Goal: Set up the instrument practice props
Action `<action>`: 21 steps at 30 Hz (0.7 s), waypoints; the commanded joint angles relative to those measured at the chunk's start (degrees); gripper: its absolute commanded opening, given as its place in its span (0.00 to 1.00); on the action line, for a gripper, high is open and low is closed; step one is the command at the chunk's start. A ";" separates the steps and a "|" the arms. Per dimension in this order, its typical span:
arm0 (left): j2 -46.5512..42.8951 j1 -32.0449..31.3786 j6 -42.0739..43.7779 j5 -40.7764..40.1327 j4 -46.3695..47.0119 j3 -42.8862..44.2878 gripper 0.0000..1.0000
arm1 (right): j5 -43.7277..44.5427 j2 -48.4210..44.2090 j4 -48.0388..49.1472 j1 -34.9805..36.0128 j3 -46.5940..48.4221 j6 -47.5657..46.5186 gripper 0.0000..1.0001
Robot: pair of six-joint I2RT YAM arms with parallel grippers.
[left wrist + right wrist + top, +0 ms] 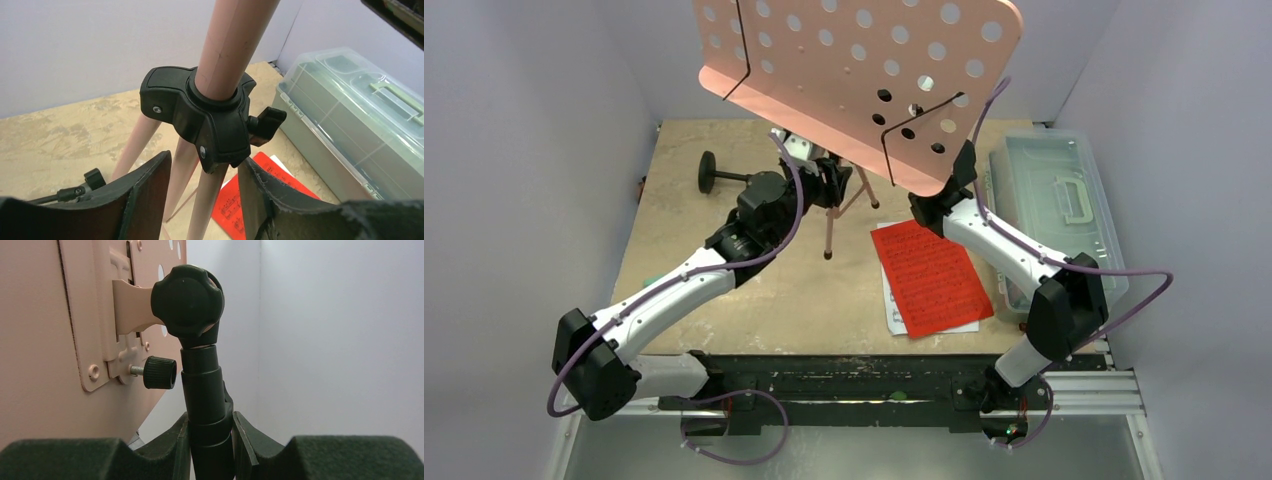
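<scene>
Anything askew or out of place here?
The small black round-base stand lies tipped on its side at the far left of the table. The red sheet sits skewed over the white page. No spill or damage visible.

Three plain walls stand around the worktop [824, 300]. The left wall [524, 150] and the right wall [1184, 120] are a pale, soft purple-grey, and so is the back wall [100, 45]. They are smooth and bare. The worktop is a flat wooden board, light brown with paler patches. A black rail [844, 365] runs along its near edge, with a silver metal frame [1104, 400] beside it. Below that lies a smooth grey surface [874, 450]. The light is soft and even, with only faint shadows.
</scene>
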 commanded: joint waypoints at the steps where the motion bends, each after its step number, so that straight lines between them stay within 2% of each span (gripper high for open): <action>1: -0.90 -0.25 -1.59 -0.84 -3.54 3.60 0.52 | 4.69 -2.35 13.16 0.05 4.48 1.47 0.00; 6: -1.26 -0.29 -3.69 0.05 -4.42 1.93 0.56 | 4.60 -2.51 12.52 0.05 4.75 1.40 0.00; 9: -1.60 -0.26 -4.28 -0.29 -6.10 1.44 0.46 | 4.60 -2.53 12.36 0.05 4.89 1.29 0.00; 17: -3.59 -0.22 -7.58 0.56 -7.18 -2.32 0.44 | 3.81 -1.33 13.94 0.06 5.93 3.26 0.00; 21: -6.69 -0.25 -8.27 2.09 -9.16 -2.68 0.52 | 2.33 -0.45 15.27 0.10 5.39 4.21 0.00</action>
